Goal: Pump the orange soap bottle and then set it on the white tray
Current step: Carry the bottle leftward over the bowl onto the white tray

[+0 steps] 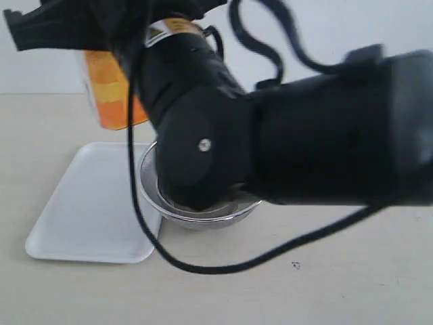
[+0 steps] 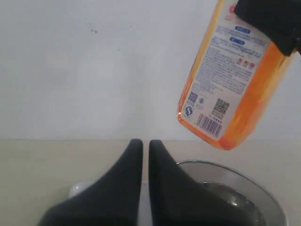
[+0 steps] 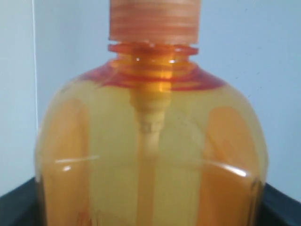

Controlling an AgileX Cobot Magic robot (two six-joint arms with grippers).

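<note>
**Orange soap bottle.** The orange soap bottle [image 3: 150, 155] is translucent with broad flat faces and rounded shoulders, and it is filled with orange liquid. In the right wrist view a pale dip tube [image 3: 151, 141] runs down from the threaded neck, which is capped by a ribbed orange collar [image 3: 154, 21]. The pump head is out of frame. In the left wrist view one face carries a white label [image 2: 225, 80] with small print, blue headings, two square codes and a barcode.

**Position.** The bottle is lifted off the bench [image 1: 338, 271] and tilted, with one lower corner hanging lowest against the pale wall. It is above and beyond the steel bowl [image 2: 249, 188]. In the exterior view it shows behind the black arm, past the far edge of the white tray [image 1: 81, 210]. The tray lies flat on the bench just beside the bowl.

**Fingers.**
- The right fingers [image 3: 16, 205] pinch the bottle. Black pads flank its body on both sides, and the left wrist view shows them clamped on its upper part.
- The left fingers [image 2: 129, 160] are pressed together with only a thin slit between them. They hold nothing and are held well above the bench, apart from the bottle.
</note>
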